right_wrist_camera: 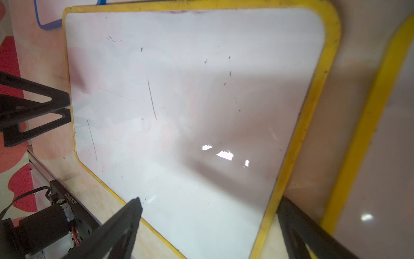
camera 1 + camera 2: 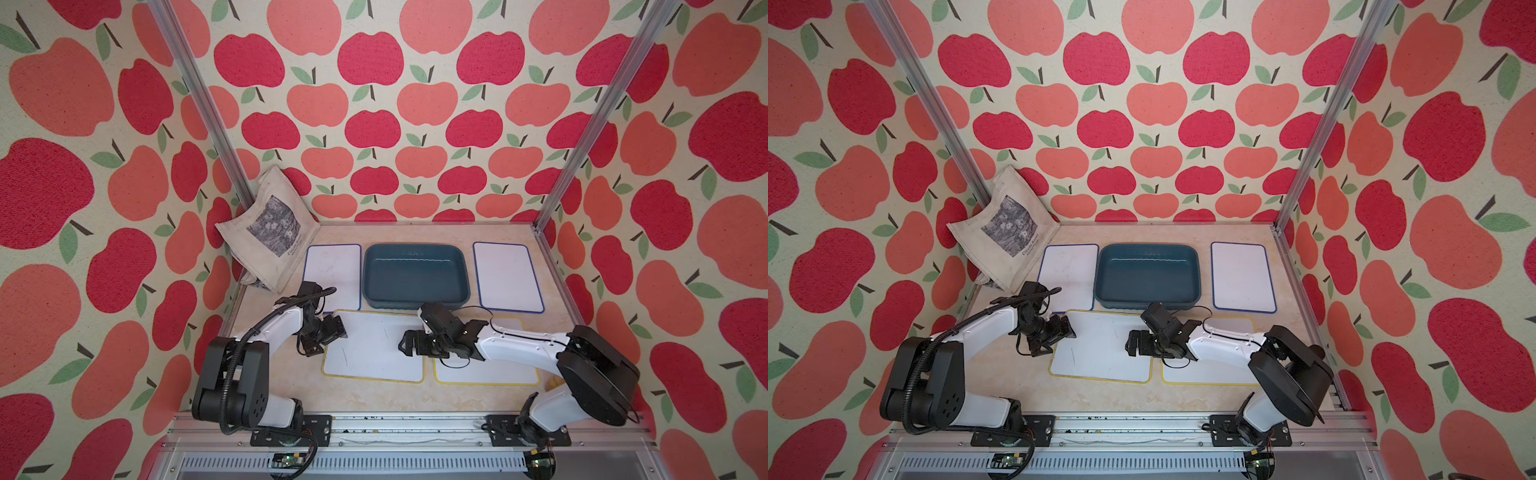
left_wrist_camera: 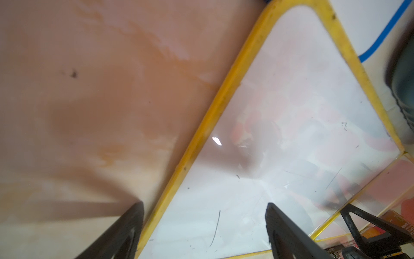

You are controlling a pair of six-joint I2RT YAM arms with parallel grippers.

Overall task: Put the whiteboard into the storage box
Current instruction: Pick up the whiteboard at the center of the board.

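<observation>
Both claws spread wide, nothing held.
We note the yellow-rimmed flat whiteboard (image 2: 374, 353) at lower centre, below the shallow teal plastic storage box (image 2: 415, 282). The left gripper (image 2: 319, 343) and right gripper (image 2: 409, 345) sit at its opposite edges. We judge it light, stiff and slick, so pinch the rim.

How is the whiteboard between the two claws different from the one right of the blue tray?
The yellow-rimmed whiteboard lies crosswise and shows pen marks; the blue-rimmed whiteboard lies lengthwise and looks clean. Both are white, flat on the table, outside the storage box.
</observation>
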